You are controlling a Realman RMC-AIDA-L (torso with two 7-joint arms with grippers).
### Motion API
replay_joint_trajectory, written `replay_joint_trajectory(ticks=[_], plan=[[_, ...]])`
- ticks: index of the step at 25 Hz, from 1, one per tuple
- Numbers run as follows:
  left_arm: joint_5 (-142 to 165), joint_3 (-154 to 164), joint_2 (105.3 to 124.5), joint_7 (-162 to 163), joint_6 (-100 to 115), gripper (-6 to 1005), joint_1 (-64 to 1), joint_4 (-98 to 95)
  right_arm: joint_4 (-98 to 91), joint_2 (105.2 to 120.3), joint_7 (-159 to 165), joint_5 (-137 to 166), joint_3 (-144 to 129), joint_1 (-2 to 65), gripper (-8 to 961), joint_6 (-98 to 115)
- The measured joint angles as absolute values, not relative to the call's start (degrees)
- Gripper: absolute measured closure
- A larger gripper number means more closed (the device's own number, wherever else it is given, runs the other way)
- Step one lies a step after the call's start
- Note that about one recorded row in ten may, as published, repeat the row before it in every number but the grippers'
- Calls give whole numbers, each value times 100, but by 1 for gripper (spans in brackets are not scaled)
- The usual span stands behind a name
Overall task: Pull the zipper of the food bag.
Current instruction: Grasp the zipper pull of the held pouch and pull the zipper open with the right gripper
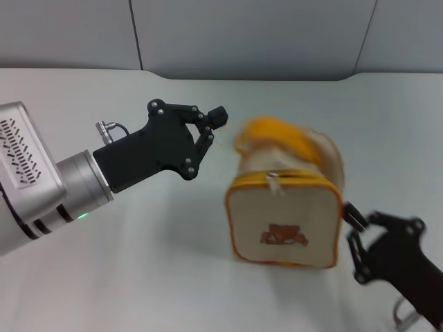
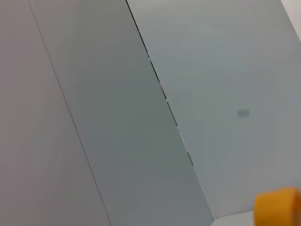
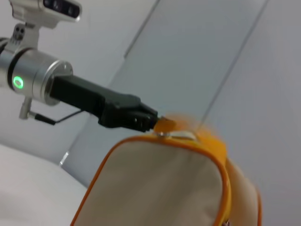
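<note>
Head view: left hand (image 1: 216,124) pressed together beside food bag (image 1: 285,220) (strap blurred); right hand (image 1: 354,228) closed, flanking bag.

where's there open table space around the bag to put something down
The table is bare in front of the left gripper and left of the bag, and also behind the bag toward the wall. It is crowded at the bag's right side, where the right gripper sits against it, and at the orange handle near the left gripper.

no readable text, labels or numbers; food bag (image 1: 284,225) bears only wordless bear patch (image 1: 283,236).
</note>
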State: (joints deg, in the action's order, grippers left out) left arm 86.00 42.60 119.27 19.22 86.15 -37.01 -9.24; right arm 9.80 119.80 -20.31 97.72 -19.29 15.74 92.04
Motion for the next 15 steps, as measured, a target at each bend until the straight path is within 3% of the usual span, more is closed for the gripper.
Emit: replay_joint_trajectory(ticks=[15], plan=[[8570, 4234, 11918, 1972, 9299, 985, -3409, -1039, 957, 11973, -1994, 9777, -1886, 1812, 909, 8758]])
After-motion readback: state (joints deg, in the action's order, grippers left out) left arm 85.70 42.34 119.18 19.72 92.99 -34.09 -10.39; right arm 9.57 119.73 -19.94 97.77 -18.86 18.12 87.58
